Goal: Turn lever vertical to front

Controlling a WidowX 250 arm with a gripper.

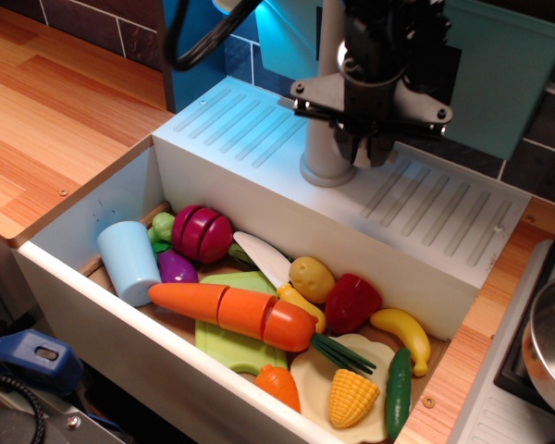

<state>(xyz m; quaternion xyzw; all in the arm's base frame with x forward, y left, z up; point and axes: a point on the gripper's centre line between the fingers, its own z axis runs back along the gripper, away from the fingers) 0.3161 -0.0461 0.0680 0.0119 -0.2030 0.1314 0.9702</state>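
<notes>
The tall grey faucet pipe (326, 139) stands on the white ribbed sink deck (240, 129). My black gripper (367, 146) hangs right in front of the faucet's right side, over the spot where the lever juts out. Only a small pale grey part of the lever (364, 155) shows between and below the fingers; its thin stick is hidden behind the gripper. The fingers stand close on either side of the lever, and I cannot tell whether they press on it.
The sink basin (92, 277) below holds toy food: a carrot (231, 310), a purple onion (202, 233), a red pepper (351, 302), a banana (402, 335), corn (351, 398), and a blue cup (129, 262). A pot (548, 342) sits at the right edge.
</notes>
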